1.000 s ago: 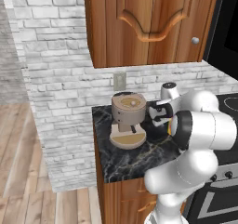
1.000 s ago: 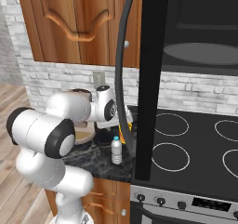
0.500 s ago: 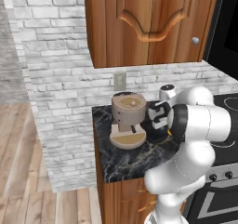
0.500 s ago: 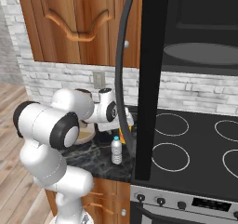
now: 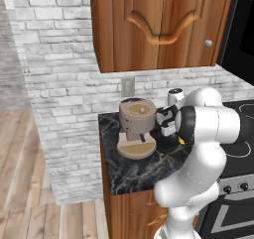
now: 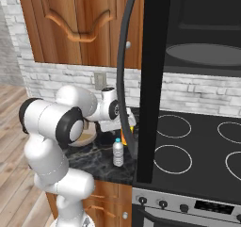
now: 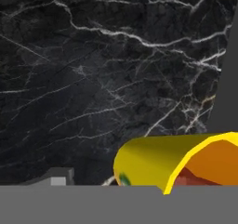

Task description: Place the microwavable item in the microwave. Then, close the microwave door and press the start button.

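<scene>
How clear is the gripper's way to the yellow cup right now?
Probably clear, yes. In the hand view the yellow cup sits right at the bottom edge on bare black marble counter, with nothing between. The water bottle stands to one side, and the open microwave door rises close beside the cup.

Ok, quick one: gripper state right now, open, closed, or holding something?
Gripper: cannot be told. Its fingers are hidden; the yellow cup lies close under the hand above the black counter, but no grip is visible.

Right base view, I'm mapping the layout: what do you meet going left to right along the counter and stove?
Robot arm → water bottle → microwave door → stove burners.
</scene>
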